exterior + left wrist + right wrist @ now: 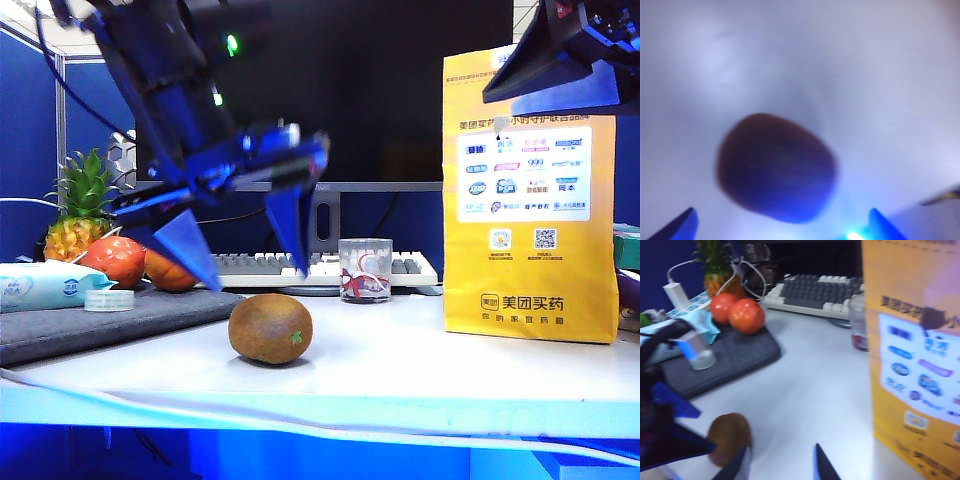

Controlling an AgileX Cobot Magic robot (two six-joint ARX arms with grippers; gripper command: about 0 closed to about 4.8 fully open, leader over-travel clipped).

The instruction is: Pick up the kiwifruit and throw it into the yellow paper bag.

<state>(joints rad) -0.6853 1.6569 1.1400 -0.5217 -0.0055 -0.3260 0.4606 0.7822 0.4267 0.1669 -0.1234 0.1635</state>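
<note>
The brown fuzzy kiwifruit (270,328) lies on the white table (400,360), left of the tall yellow paper bag (530,200). My left gripper (258,280) hangs just above the kiwifruit, pointing down, with its blue fingers spread wide and nothing between them. In the left wrist view the blurred kiwifruit (776,167) lies just ahead of the open left gripper (782,225). My right gripper (782,462) stands open and empty, high up by the bag's top (560,60). Its view shows the kiwifruit (730,437) and the bag (915,365).
A pineapple (80,210), two orange-red fruits (120,260), a wipes pack (50,285) and a tape roll (108,300) sit by a grey mat (100,320) at the left. A glass cup (365,270) and a keyboard (420,268) stand behind the kiwifruit.
</note>
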